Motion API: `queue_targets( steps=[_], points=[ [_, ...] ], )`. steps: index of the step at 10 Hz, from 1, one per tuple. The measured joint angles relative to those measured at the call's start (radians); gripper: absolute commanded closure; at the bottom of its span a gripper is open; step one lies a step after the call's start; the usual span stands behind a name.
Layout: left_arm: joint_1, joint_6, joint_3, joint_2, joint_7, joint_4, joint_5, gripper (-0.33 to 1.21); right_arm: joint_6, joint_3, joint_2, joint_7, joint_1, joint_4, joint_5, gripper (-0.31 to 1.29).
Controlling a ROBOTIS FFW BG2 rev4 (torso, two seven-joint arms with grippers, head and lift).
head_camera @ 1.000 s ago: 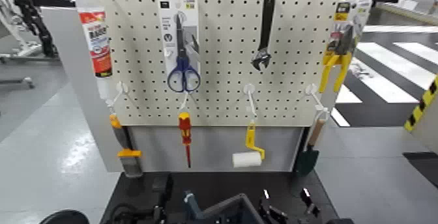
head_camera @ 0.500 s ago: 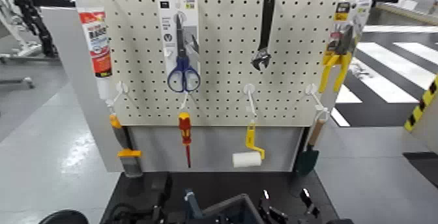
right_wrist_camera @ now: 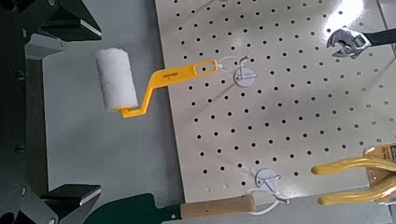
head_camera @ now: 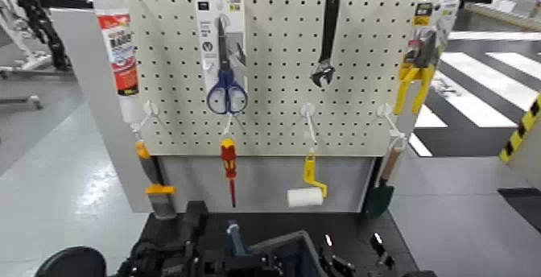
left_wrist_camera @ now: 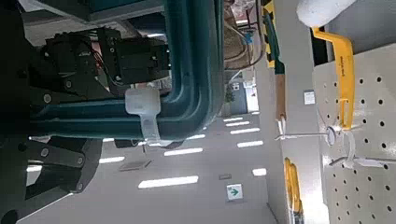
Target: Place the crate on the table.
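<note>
My crate [head_camera: 278, 252] is dark slate-blue, my table [head_camera: 266, 224] matte black. Behind it, a cream pegboard [head_camera: 274, 63] dotted with dark holes — blue-handled scissors [head_camera: 225, 87], a red-and-yellow screwdriver [head_camera: 229, 163], a yellow-handled white roller [right_wrist_camera: 140, 82], a black wrench [head_camera: 326, 43].

We see a dark slate-blue smooth plastic crate [head_camera: 282, 252] over a matt black table [head_camera: 354, 228], a cream perforated board [head_camera: 274, 63], and a fluffy white roller [right_wrist_camera: 116, 80] on a glossy yellow handle.
</note>
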Motion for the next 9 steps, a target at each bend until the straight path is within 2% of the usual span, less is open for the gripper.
queue_targets(
  steps=[4, 9],
  points=[
    [-0.063, 0.001, -0.021, 0.02, -0.028, 0.056, -0.038, 1.19, -0.003, 0.002, 0.001, 0.0, 0.0, 0.001, -0.002, 0.15],
    [-0.153, -0.067, -0.092, 0.019, -0.161, 0.124, -0.165, 1.19, -0.007, 0.005, 0.001, 0.0, -0.002, 0.003, -0.005, 0.14]
  ],
)
